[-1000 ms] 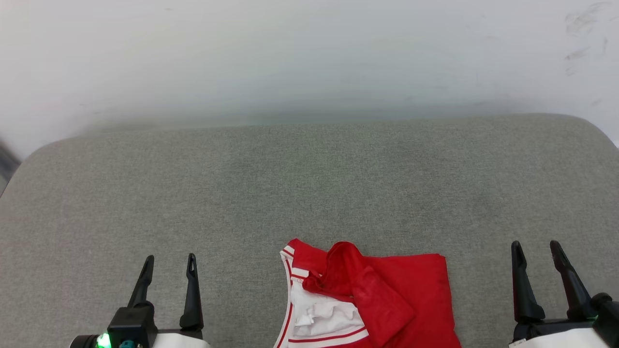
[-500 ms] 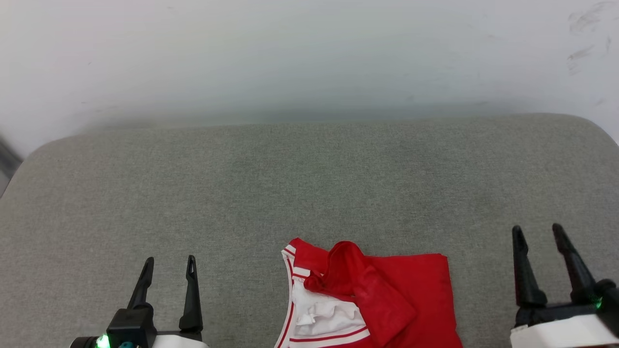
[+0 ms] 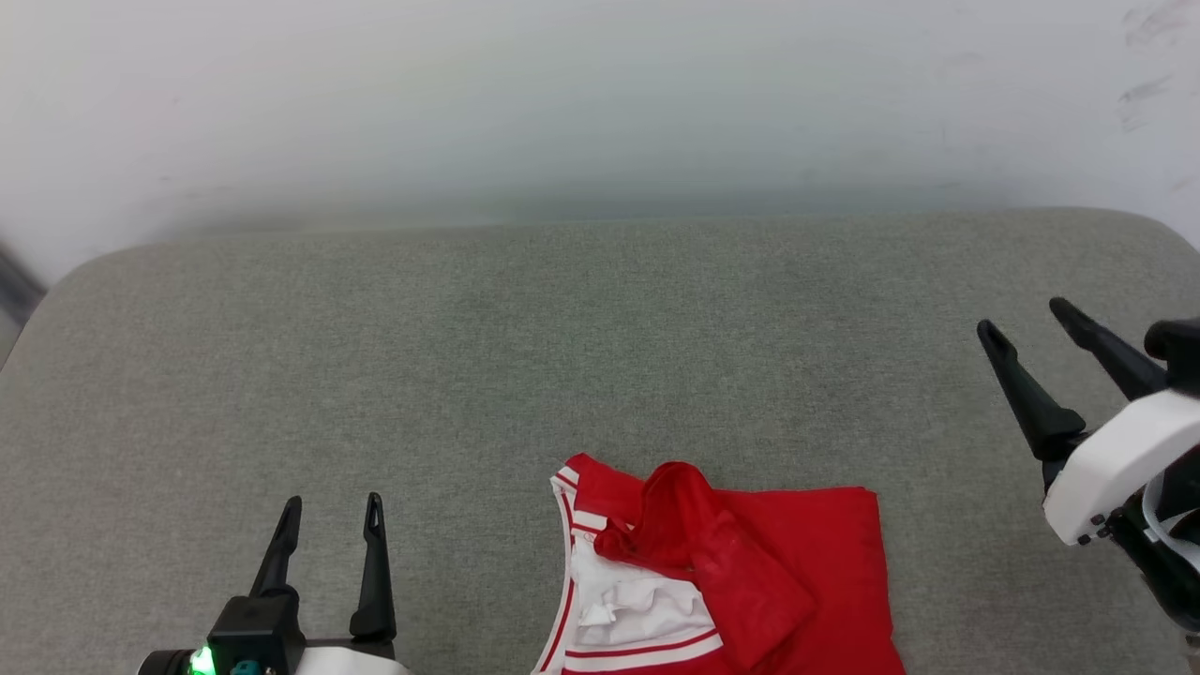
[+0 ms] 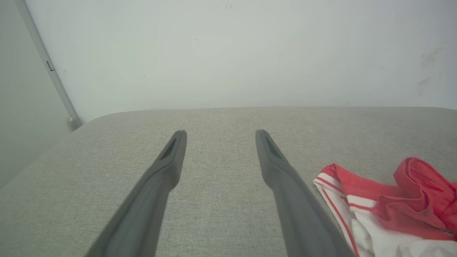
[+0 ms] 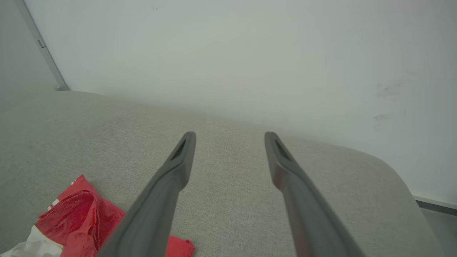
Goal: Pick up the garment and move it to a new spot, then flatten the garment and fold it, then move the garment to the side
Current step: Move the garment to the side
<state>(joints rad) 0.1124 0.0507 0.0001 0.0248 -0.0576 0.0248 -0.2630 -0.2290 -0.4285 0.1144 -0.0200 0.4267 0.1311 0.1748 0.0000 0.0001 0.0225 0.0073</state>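
Observation:
The garment (image 3: pixel 741 581), red with a white sleeve and red-white striped trim, lies crumpled and partly folded at the near middle of the grey cushioned surface (image 3: pixel 562 356). Its lower part runs off the bottom edge of the head view. My left gripper (image 3: pixel 333 504) rests open at the lower left, well to the left of the garment, which appears at the right of the left wrist view (image 4: pixel 385 207). My right gripper (image 3: pixel 1024 317) hangs open and tilted leftward at the right, raised above the surface. The garment (image 5: pixel 78 214) lies lower left of its fingers. Neither gripper touches the garment.
A pale wall (image 3: pixel 600 103) rises right behind the surface's far edge. The surface has rounded corners at far left (image 3: pixel 66 281) and far right (image 3: pixel 1162 230). Wide bare grey fabric lies beyond and to both sides of the garment.
My right gripper has risen and moved forward, tilting to the left. The head view has shifted slightly. The left gripper and the garment have stayed in place.

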